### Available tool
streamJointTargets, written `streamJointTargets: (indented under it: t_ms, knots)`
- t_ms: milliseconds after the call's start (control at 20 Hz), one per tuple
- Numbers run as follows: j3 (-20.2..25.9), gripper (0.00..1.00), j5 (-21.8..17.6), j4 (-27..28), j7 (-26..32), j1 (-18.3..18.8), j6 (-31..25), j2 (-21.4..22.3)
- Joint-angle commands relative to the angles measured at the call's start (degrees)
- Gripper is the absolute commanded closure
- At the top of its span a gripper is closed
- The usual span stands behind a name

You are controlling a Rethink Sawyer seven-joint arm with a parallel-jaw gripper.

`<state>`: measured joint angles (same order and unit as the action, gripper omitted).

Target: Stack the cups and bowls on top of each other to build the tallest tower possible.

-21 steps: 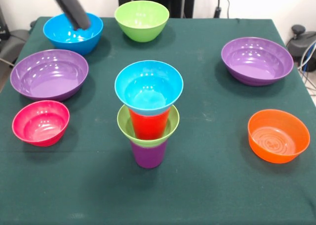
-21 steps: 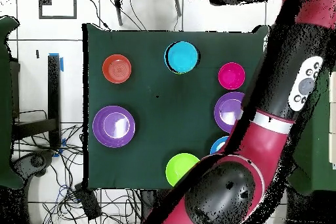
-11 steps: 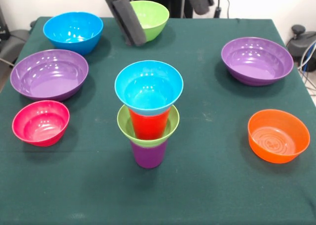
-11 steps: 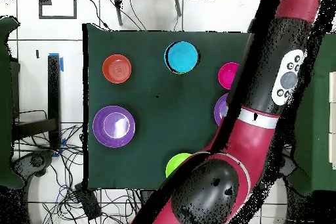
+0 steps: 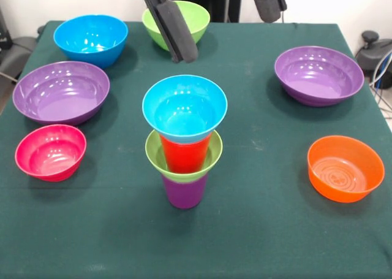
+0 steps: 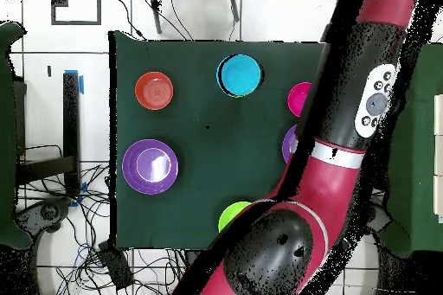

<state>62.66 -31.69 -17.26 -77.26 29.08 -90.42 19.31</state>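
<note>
The tower stands mid-table: a purple cup [image 5: 184, 193] at the bottom, a small lime green bowl [image 5: 156, 156] on it, a red cup [image 5: 182, 156] in that, and a small blue bowl [image 5: 184, 107] on top. From overhead, the tower shows as the blue bowl [image 6: 239, 75]. My gripper [image 5: 228, 37] hangs open above the far side of the table, beyond the tower. Its fingers [image 5: 174, 27] are spread wide with nothing between them. One finger partly covers a larger lime green bowl [image 5: 190, 15].
Loose bowls ring the tower: large blue [image 5: 90, 38], purple [image 5: 60, 92] and pink [image 5: 50, 151] on the left, purple [image 5: 318, 75] and orange [image 5: 345, 167] on the right. In the overhead view my arm [image 6: 346, 118] covers the table's right side.
In the front view my gripper has swept right from over the large blue bowl to the back middle of the table. Bowls and tower have not moved.
</note>
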Motion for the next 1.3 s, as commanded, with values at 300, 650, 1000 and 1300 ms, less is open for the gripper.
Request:
streamJointTargets:
  t_ms: [300, 650, 1000, 1300]
  knots:
    - [-2.43, 0.0, -2.95, -3.47, -8.0, -2.15, 4.79, -2.35]
    - [-3.97, 0.0, -2.6, -4.36, -9.87, -3.05, 7.92, -3.68]
    - [-6.8, 0.0, -0.72, -6.92, -10.43, -3.55, 12.87, -3.86]
    - [-9.23, 0.0, 1.04, -10.02, -11.19, -4.02, 17.19, -3.63]
